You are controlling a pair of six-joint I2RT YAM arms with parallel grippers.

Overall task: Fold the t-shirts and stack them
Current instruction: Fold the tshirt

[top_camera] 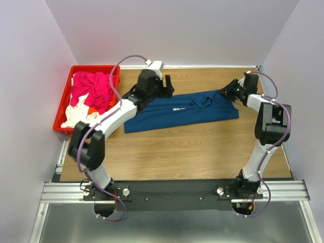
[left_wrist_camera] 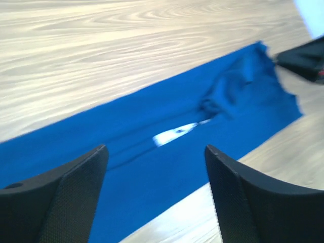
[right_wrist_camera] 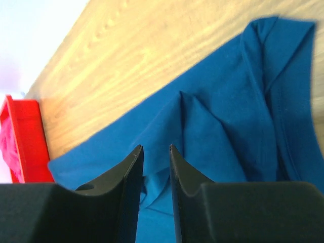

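Navy blue cloth is stretching across the middle of the wooden table (top_camera: 177,152): the dark t-shirt (top_camera: 182,111), folded into a long narrow band, is lying flat and running from the near left toward the far right. Its small white print (top_camera: 178,109) is showing face up near the middle of the band.

The left gripper (top_camera: 166,87) is hovering over the far-left part of the band, close to its far edge. In the left wrist view its two black fingers (left_wrist_camera: 66,197) are standing wide apart, with the blue shirt (left_wrist_camera: 126,126) and the white print (left_wrist_camera: 174,134) lying beneath them and nothing between them.

The right gripper (top_camera: 226,92) is sitting at the right end of the band. In its own wrist view the right gripper (right_wrist_camera: 154,157) is showing only a narrow slit between its jaws, and blue cloth (right_wrist_camera: 228,126) is showing through that slit from below. A raised crease in the shirt is peaking just beyond the fingertips, and the folded end with its hem is lying off to one side.

At the far left of the table a red crate (top_camera: 91,68) is holding the other t-shirts in a loose heap: a magenta-pink one (top_camera: 93,91) is lying on top, a white one (top_camera: 76,115) is spilling toward the near end, and a bit of orange (top_camera: 92,109) is peeking out between them. The crate is standing right beside the blue shirt.
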